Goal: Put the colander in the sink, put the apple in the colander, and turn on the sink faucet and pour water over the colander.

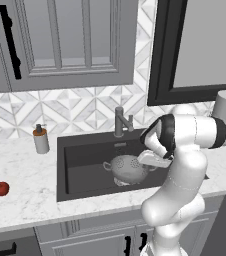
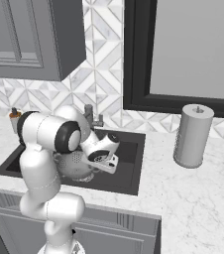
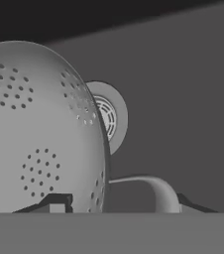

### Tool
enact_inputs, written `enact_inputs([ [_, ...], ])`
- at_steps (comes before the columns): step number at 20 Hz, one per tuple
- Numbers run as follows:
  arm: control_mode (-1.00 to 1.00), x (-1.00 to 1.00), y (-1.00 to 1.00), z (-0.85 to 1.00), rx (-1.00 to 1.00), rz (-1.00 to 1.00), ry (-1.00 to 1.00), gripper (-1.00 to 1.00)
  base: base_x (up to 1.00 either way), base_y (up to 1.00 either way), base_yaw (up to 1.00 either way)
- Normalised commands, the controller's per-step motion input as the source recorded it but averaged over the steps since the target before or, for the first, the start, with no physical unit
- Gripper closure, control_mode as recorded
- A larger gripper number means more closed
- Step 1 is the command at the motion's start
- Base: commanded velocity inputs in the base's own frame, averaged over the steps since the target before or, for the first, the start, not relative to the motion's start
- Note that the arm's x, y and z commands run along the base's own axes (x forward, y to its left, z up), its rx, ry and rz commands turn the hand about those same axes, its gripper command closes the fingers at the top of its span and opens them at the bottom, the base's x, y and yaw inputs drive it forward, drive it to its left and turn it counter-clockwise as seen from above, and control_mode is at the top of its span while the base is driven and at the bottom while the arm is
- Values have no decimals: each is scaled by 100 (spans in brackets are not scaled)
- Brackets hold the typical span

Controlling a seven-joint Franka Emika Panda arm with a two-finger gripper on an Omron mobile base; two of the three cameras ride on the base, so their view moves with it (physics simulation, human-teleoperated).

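Down in the sink (image 1: 85, 160), as the left base view shows it, the colander (image 1: 127, 167) hangs just above the dark floor of the basin with nothing inside it. The sink faucet (image 1: 121, 121) stands just behind the basin, and the apple (image 1: 1, 188) lies well apart on the white marble surface (image 1: 30, 200), far to the left. The arm's wrist does not hide the tool in this view.

From the right base view, the colander (image 2: 74, 165) shows partly behind the arm, inside the sink (image 2: 129, 163), with the hand low over its near side.

Through the hand view, the colander (image 3: 39, 134) looms close, its loop handle (image 3: 153, 191) arching between the fingertips (image 3: 59, 202), and the round drain (image 3: 109, 116) lies beyond. Whether the tool is clenched on the handle or has let go, I cannot tell.

By my judgement the first step is at its close: the colander is in the basin. Next the tool must be free of the handle, lift out of the sink, and travel left to the apple.
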Motion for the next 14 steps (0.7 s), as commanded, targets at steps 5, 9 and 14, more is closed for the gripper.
enact_inputs([
  [5, -100, 1, 9, -35, 0, 0, -2, 100, 0, 0, 0],
  [9, -100, 2, 9, -13, 0, 0, 0, 100, 0, 0, 0],
  [14, -100, 2, 15, -8, 0, 0, 0, 100, 0, 0, 0],
])
